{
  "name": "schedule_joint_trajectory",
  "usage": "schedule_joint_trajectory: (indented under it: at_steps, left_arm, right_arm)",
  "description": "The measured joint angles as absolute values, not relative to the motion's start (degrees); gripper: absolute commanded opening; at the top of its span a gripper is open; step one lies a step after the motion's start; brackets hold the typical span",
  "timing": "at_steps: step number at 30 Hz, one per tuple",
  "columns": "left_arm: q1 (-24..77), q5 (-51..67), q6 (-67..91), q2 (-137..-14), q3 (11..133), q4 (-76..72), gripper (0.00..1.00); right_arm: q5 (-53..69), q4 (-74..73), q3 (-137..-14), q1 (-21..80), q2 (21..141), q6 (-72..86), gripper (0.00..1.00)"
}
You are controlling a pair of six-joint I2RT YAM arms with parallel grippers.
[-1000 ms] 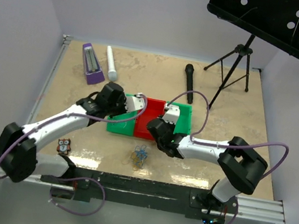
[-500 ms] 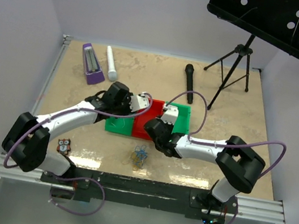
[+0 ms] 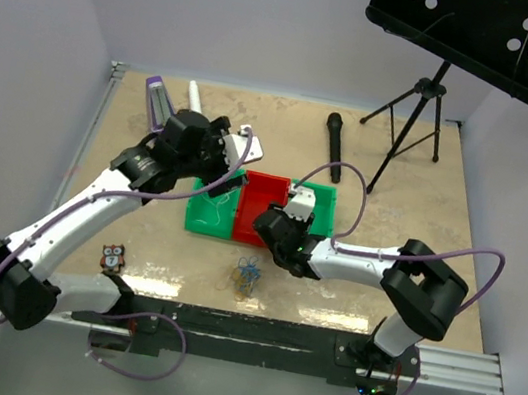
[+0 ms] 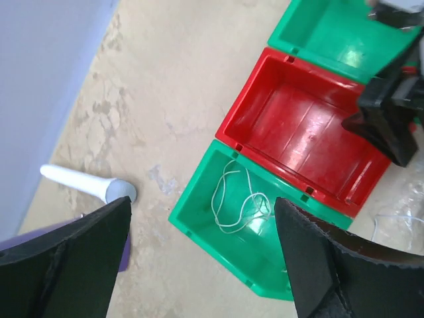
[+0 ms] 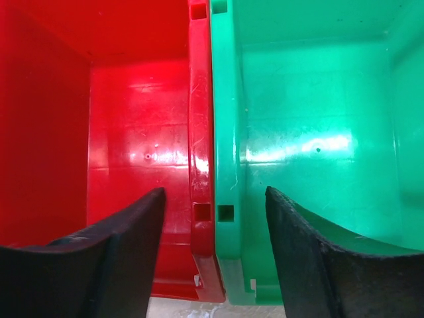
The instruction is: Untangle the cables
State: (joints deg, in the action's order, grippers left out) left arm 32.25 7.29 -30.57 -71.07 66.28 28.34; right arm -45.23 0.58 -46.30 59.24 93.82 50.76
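**White cable dropped off; the rest still knotted**

A moment ago the left gripper (image 4: pixel 202 218) sat low over the green bin (image 4: pixel 192 182) on the left of the red bin (image 4: pixel 298 142). It has now lifted and swung away up and back from it. A loose white cable (image 4: pixel 228 199) lies alone on that green bin's floor. I read this as one strand freed and sorted, with the arm clearing out for the next pick.

The remaining tangle (image 3: pixel 247 276), blue and orange-yellow loops, lies on the table just in front of the red bin on its near side, touched by neither arm.

The left jaws are spread wide with nothing between them. The right gripper (image 5: pixel 213 199) hangs over the red bin's right wall, where it meets the second green bin (image 5: pixel 311 132). Its jaws are also apart and empty, one finger over each bin, and neither compartment below shows a cable.
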Motion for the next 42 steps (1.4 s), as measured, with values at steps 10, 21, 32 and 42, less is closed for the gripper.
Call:
schedule_joint_trajectory:
  at_steps: [10, 21, 32, 42]
  left_arm:
    - [33.5, 21.3, -31.5, -60.5, 53.3, 36.7, 0.85]
    - [41.6, 30.8, -33.6, -61.7, 46.4, 38.5, 0.77]
    - [43.8, 32.0, -33.5, -72.5, 46.6, 37.4, 0.58]
    - [46.7, 32.6, -33.2, -76.2, 49.3, 36.9, 0.26]
  right_arm:
    - [-43.7, -3.1, -51.7, 59.2, 88.9, 48.9, 0.66]
    - [-36.9, -5.0, -45.6, 60.2, 72.8, 47.9, 0.58]
    - [-34.2, -7.3, -41.3, 61.2, 67.9, 48.0, 0.57]
    - [-33.7, -7.3, -41.1, 61.2, 67.8, 48.0, 0.57]
